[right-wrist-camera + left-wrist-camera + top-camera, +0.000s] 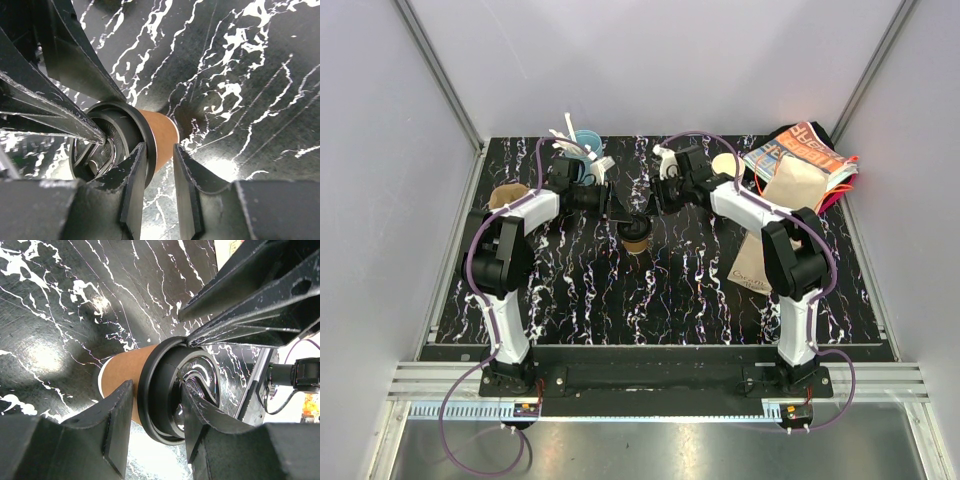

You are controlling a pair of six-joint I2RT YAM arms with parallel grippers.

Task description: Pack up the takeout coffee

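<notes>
The takeout coffee (636,241) is a small brown paper cup with a black lid (635,227), standing upright mid-table. In the left wrist view the cup (117,372) and lid (160,390) fill the centre. My left gripper (157,405) straddles the lid's rim, one finger beside the cup wall and the other on the lid top, with a gap showing. My right gripper (159,152) straddles the opposite rim of the lid (117,130). Its inner finger is against the lid and its outer finger stands clear of the cup (162,135). From above, left gripper (618,212) and right gripper (655,200) meet over the cup.
A light-blue cup with white utensils (582,146) stands at the back left, and a brown stack (507,195) lies by the left arm. A paper bag (795,182) rests on colourful printed paper (807,148) at the back right. Another tan bag (750,266) lies under the right arm.
</notes>
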